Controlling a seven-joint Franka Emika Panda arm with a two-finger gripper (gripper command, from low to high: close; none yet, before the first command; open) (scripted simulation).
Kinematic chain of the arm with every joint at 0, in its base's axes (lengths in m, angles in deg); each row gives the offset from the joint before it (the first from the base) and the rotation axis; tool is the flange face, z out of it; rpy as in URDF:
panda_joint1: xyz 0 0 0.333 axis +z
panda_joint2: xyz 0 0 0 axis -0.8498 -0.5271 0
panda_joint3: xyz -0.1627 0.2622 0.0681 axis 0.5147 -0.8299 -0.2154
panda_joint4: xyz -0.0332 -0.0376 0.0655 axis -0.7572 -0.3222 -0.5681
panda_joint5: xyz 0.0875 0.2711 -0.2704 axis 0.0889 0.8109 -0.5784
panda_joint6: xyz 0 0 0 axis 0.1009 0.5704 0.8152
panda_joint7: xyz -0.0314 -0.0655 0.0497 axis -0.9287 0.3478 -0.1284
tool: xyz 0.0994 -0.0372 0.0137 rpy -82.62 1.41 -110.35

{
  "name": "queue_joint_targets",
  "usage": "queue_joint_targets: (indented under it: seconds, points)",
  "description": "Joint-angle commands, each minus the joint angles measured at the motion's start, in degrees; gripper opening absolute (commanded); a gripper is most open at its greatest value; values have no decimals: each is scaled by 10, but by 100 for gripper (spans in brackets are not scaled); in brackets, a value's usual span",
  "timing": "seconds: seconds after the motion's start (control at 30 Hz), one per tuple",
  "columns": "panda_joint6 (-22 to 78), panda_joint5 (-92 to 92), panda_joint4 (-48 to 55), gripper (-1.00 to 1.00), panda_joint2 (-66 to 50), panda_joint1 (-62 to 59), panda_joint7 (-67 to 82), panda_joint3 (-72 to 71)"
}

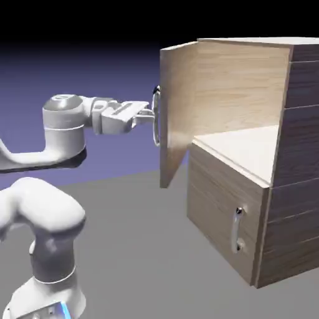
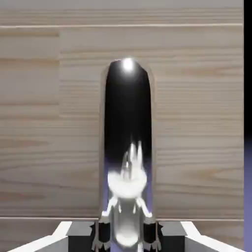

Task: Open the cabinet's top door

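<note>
Fingertips [image 2: 104, 231] of the end effector [image 2: 127, 235] sit at the hand view's bottom edge, clenched around the long curved silver handle [image 2: 128, 108], which runs between them. Straight ahead of the end effector is the wood-grain outer face of the top door [image 1: 176, 112], filling most of the hand view. In the exterior view, that door stands swung well open, with the pale interior [image 1: 240, 87] of the cabinet [image 1: 302, 143] exposed beyond it, to the exterior view's right of the end effector. Below the end effector and to the exterior view's right, the shorter lower door [image 1: 218, 212] is closed, its smaller silver handle [image 1: 236, 230] upright. The white arm [image 1: 64, 128] reaches in from the exterior view's left; its base [image 1: 53, 299] stands well below the end effector, and the grey tabletop [image 1: 137, 249] spreads beneath it.
</note>
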Motion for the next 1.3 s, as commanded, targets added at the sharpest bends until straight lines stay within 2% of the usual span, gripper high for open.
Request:
queue_joint_targets:
  seconds: [0.0, 0.23, 0.47, 0.83, 1.27]
  points:
    - [17, 21, 4, -100, -5, 2, -1, -21]
    - [135, 158, 60, -100, -66, -5, -20, -166]
    - [264, 277, 166, -100, -159, -72, -47, -312]
    - [453, 392, 387, -100, -270, -284, -76, -526]
    - [604, 461, 622, -100, -263, -554, -47, -713]
